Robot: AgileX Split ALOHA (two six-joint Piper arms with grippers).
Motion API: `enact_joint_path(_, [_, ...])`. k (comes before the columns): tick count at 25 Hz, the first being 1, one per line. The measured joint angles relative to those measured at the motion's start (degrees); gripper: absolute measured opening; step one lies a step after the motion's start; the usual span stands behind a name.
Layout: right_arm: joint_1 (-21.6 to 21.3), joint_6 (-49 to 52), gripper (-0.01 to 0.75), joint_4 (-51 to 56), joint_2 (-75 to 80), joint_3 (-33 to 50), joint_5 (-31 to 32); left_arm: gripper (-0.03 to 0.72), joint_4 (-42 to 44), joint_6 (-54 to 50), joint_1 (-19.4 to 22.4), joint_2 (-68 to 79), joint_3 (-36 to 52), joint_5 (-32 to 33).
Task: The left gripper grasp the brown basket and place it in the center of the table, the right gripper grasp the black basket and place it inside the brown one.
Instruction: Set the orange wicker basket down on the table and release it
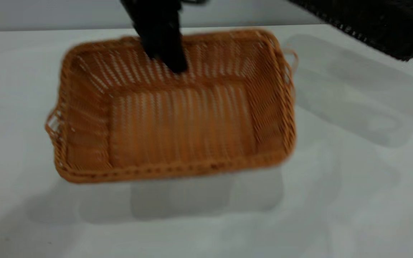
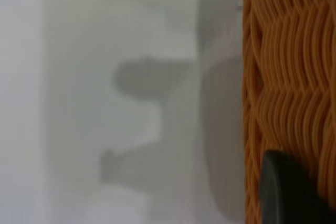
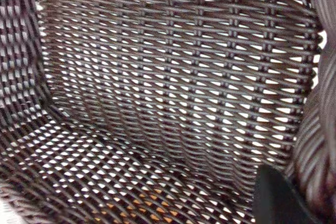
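Observation:
The brown basket (image 1: 177, 118) hangs slightly tilted just above the table (image 1: 353, 186), and its shadow lies below it. My left gripper (image 1: 172, 62) comes down from above and is shut on the basket's far long wall. In the left wrist view one dark finger (image 2: 289, 195) lies against the orange weave (image 2: 289, 77). The black basket (image 1: 371, 25) is up in the air at the far right. Its inside fills the right wrist view (image 3: 173, 77), where one finger (image 3: 278, 198) presses by its rim. The right gripper is hidden in the exterior view.
The pale wall runs behind the table's back edge (image 1: 48, 30). Shadows of baskets and arms lie on the table right of the brown basket. Orange shows through the black weave (image 3: 142, 208).

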Motion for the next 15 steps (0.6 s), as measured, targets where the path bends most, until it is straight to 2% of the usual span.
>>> enact_joint_path(4, [-1.0, 0.2, 0.08, -0.1, 0.0, -1.1, 2.9, 0.083, -0.4, 0.2, -3.4, 1.9, 0.0, -1.5])
enact_joint_path(9, [-1.0, 0.2, 0.08, -1.4, 0.0, -1.1, 3.6, 0.123, -0.5, 0.8, -4.8, 3.4, 0.0, -3.7])
enact_joint_path(11, [-1.0, 0.2, 0.08, -1.3, 0.0, -1.2, 3.9, 0.192, -0.7, 0.8, -4.9, 3.3, 0.0, -4.2])
enact_joint_path(15, [-1.0, 0.2, 0.08, -1.3, 0.0, -1.2, 4.3, 0.382, -0.9, 0.8, -4.9, 3.3, -0.2, -5.9])
